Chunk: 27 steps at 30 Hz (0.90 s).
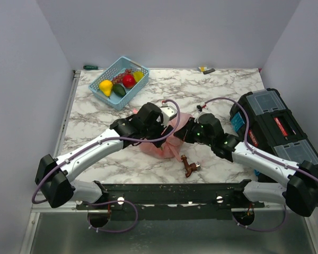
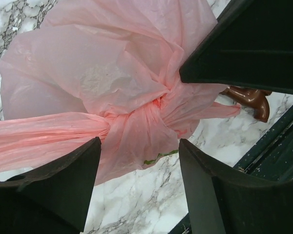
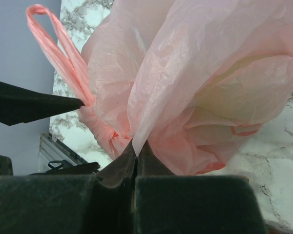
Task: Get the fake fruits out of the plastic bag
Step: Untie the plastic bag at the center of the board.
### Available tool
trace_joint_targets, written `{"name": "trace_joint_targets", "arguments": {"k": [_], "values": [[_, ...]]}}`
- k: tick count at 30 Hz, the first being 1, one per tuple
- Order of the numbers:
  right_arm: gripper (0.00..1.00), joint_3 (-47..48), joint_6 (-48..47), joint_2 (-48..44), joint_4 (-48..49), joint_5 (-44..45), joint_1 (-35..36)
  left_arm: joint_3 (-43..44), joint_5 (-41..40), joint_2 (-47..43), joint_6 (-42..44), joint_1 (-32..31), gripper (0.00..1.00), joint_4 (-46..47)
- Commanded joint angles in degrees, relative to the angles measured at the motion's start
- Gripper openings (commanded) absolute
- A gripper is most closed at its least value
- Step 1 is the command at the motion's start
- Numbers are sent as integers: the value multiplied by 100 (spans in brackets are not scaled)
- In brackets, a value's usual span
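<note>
You have one plastic bag [image 2: 88,63]: right gripper [image 3: 136,145] jaws clenched on a fold, left gripper [image 2: 139,142] jaws released above it.

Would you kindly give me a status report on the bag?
Right gripper shut on bag. Left gripper open at its twisted neck. Brown piece beside bag, clear of both.

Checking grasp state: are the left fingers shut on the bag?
No, the left fingers stand apart with the bag loose between them.
</note>
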Motion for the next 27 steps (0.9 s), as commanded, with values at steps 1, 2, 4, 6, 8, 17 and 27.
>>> {"name": "trace_joint_targets", "arguments": {"k": [1,2,4,6,8,17,27], "values": [[1,140,-72,-82,222,-261,20,235,-288,195,34,-48,65,-269],[1,130,-89,-64,267,-275,17,272,-381,222,22,-53,65,-290],[1,153,-89,-11,271,-307,23,237,-443,235,17,-56,65,-268],[1,164,-53,34,315,-482,21,222,-567,282,22,-57,65,-262],[1,85,17,52,467,-665,26,284,-676,380,11,-70,65,-318],[1,-99,22,-198,617,-697,24,469,-1021,559,-21,-119,53,-506],[1,-95,-216,-495,-194,-37,17,185,-1487,61,180,-119,15,-281]]}}
